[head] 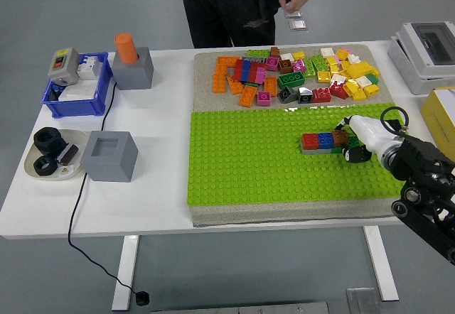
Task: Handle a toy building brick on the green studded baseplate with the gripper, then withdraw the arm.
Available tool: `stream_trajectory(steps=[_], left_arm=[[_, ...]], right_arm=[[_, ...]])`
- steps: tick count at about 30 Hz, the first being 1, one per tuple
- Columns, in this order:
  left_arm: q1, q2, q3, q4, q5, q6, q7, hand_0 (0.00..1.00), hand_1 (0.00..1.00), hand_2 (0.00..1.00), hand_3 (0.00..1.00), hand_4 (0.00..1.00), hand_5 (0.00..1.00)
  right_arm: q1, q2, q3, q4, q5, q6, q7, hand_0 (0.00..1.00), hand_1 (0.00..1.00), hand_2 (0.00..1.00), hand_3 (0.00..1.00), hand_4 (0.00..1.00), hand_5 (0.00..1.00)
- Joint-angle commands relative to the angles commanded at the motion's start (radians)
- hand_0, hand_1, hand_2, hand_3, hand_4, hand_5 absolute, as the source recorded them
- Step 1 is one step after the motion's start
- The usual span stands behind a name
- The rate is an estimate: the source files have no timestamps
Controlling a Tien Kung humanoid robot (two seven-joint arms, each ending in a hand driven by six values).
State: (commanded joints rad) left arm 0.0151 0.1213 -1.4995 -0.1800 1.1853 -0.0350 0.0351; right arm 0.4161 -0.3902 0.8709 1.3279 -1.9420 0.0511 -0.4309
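The green studded baseplate (pixel 249 158) lies on a grey mat at the table's middle right. On its right part a red brick (pixel 311 141), a blue brick (pixel 326 140) and a brown brick (pixel 342 138) stand in a row on a grey brick and a green brick. My right hand (pixel 350 143), white with black fingertips, comes in from the right edge. Its fingers are curled about the brown brick at the row's right end, and the brick sits down in line with the others. My left arm is out of view.
A pile of loose bricks (pixel 291 72) lies on the grey mat behind the baseplate. Two grey blocks (pixel 109 156) (pixel 133 69), a blue bin (pixel 75 87) and a plate of black parts (pixel 50 154) stand left. A white electrical box (pixel 429 47) stands far right. A person (pixel 234 1) stands behind.
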Motion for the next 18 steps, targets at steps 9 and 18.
stream_trajectory(steps=[9, 18], left_arm=[[0.001, 0.000, 0.001, 0.000, 0.000, 0.000, 0.000, 0.597, 0.617, 0.540, 0.596, 0.750, 0.193], [0.002, 0.000, 0.001, 0.000, 0.000, -0.001, 0.000, 0.597, 0.617, 0.539, 0.595, 0.749, 0.193]], right_arm=[[-0.002, -0.001, -0.001, -0.003, 0.000, -0.001, 0.001, 0.934, 0.887, 0.915, 0.586, 0.462, 0.050], [-0.005, -0.002, 0.000, -0.006, 0.001, -0.005, 0.004, 0.934, 0.887, 0.921, 0.673, 0.456, 0.042]])
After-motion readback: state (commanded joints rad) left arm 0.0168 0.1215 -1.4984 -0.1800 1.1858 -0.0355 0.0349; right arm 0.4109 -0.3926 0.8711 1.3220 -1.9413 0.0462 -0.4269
